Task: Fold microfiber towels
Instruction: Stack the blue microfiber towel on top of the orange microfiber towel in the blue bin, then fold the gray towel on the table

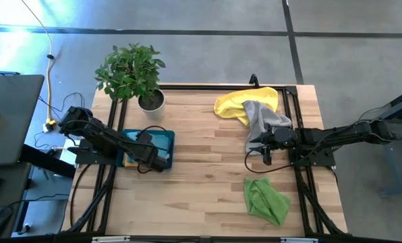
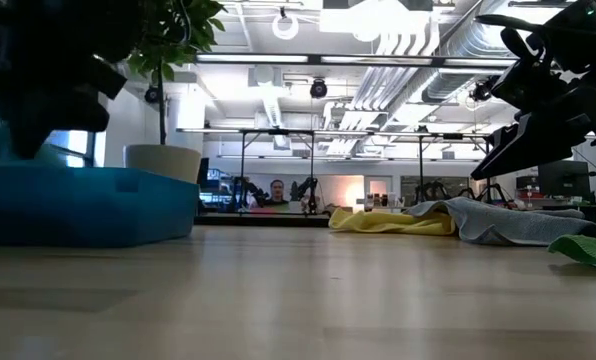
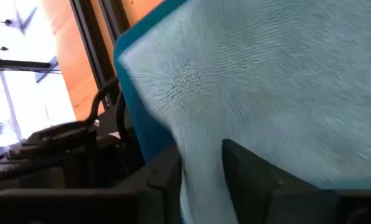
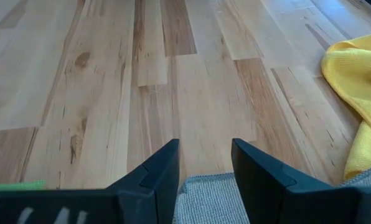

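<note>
A light blue towel (image 3: 260, 81) lies in the dark teal tray (image 1: 167, 138) at the table's left. My left gripper (image 3: 201, 180) slants down over it. Its fingers stand apart with a raised ridge of the towel (image 3: 201, 174) between them. A yellow towel (image 1: 245, 101) and a grey towel (image 1: 262, 118) lie crumpled at the far right, the grey partly over the yellow. A lime green towel (image 1: 265, 199) lies crumpled at the near right. My right gripper (image 4: 204, 168) hangs open above the grey towel's near edge (image 4: 204, 202), touching nothing. My left gripper has a ridge of the light blue towel (image 3: 198, 155) between its parted fingers, coming at it from above on a slant. I cannot tell whether the fingers touch the cloth. The rest of the towel lies spread in the tray.
A potted plant (image 1: 137, 74) stands at the far left beside the tray. Black frame rails (image 1: 113, 128) run along the table's left and right sides. Bare wooden tabletop (image 1: 208, 175) lies between the tray and the towels.
</note>
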Available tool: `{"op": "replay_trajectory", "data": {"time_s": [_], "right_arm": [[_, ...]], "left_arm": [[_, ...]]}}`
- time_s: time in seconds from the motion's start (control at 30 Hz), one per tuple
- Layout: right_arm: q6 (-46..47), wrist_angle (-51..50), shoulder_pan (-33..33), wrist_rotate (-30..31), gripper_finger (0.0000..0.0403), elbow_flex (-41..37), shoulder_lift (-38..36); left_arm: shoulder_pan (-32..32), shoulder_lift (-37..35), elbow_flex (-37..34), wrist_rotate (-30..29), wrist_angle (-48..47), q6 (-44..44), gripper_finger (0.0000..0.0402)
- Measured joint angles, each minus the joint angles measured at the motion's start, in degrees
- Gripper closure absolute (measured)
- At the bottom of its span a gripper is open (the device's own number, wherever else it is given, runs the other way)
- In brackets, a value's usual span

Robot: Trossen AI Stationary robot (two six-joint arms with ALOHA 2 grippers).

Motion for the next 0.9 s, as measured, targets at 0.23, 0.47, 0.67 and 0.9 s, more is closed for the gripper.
{"op": "replay_trajectory", "data": {"time_s": [0.23, 0.47, 0.67, 0.9], "right_arm": [[0.00, -0.35, -0.01, 0.00, 0.0265, 0.00, 0.00], [0.00, -0.38, -0.01, 0.02, 0.0265, 0.00, 0.00], [0.00, -0.37, 0.00, 0.02, 0.0265, 0.00, 0.00], [0.01, -0.39, -0.01, 0.02, 0.0265, 0.00, 0.00]], "left_arm": [[-2.56, -3.35, 3.39, -1.46, -0.63, -3.86, 0.0237], [-5.44, -4.05, 7.72, -9.24, 14.40, -0.76, 0.0232], [-7.82, -4.02, 7.91, -17.80, 35.29, 8.40, 0.0232], [-9.61, -2.73, 7.96, -24.34, 61.58, 26.22, 0.0232]]}}
